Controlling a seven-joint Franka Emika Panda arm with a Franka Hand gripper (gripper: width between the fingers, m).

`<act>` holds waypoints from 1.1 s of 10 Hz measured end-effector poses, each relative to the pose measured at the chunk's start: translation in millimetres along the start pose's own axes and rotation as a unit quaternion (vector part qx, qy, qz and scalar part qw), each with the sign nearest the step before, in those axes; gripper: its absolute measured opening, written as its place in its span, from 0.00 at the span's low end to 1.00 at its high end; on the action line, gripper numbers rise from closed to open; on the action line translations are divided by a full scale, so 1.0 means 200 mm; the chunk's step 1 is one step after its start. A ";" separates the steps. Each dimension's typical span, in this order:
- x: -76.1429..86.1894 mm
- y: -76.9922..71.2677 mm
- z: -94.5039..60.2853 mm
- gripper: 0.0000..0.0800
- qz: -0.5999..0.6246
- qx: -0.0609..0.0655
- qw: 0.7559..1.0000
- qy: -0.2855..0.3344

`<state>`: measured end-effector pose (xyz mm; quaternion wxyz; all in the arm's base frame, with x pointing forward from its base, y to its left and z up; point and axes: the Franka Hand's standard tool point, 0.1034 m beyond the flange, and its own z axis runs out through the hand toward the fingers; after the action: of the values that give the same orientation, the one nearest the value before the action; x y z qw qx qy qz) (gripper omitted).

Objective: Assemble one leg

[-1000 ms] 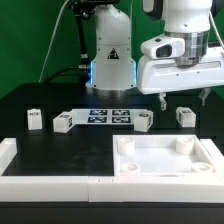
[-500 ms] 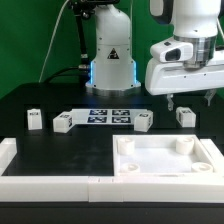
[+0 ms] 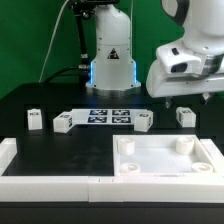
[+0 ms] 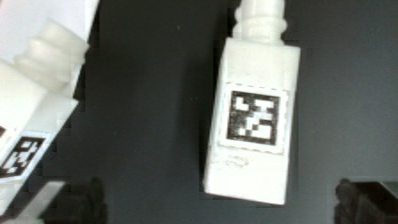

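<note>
Several white legs with tags lie in a row on the black table: two at the exterior view's left (image 3: 35, 119) (image 3: 63, 122), one in the middle (image 3: 143, 120) and one at the right (image 3: 185, 116). My gripper (image 3: 186, 99) hangs open and empty above the right leg, not touching it. In the wrist view this leg (image 4: 254, 110) lies lengthwise with its tag facing up, and the gripper (image 4: 221, 203) has its dark fingers (image 4: 370, 200) wide apart on either side of the leg's end.
The large white square panel (image 3: 200, 148) with corner sockets lies at the front right. The marker board (image 3: 108, 116) lies between the legs. A white U-shaped fence (image 3: 40, 182) runs along the front. Another white part (image 4: 36, 85) shows beside the leg in the wrist view.
The arm has come down slightly and shifted toward the exterior view's right, still over the right leg. The legs and the panel have not moved.
</note>
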<state>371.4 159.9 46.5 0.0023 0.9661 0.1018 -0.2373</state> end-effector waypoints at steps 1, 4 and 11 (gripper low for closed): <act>0.00 -0.01 0.02 0.81 -0.001 0.000 1.000 -0.021; -0.06 -0.04 0.07 0.81 -0.005 -0.004 0.983 -0.186; -0.07 -0.08 0.23 0.81 -0.008 -0.006 0.959 -0.284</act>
<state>334.2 170.2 12.4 0.0354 0.8580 0.1061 -0.5013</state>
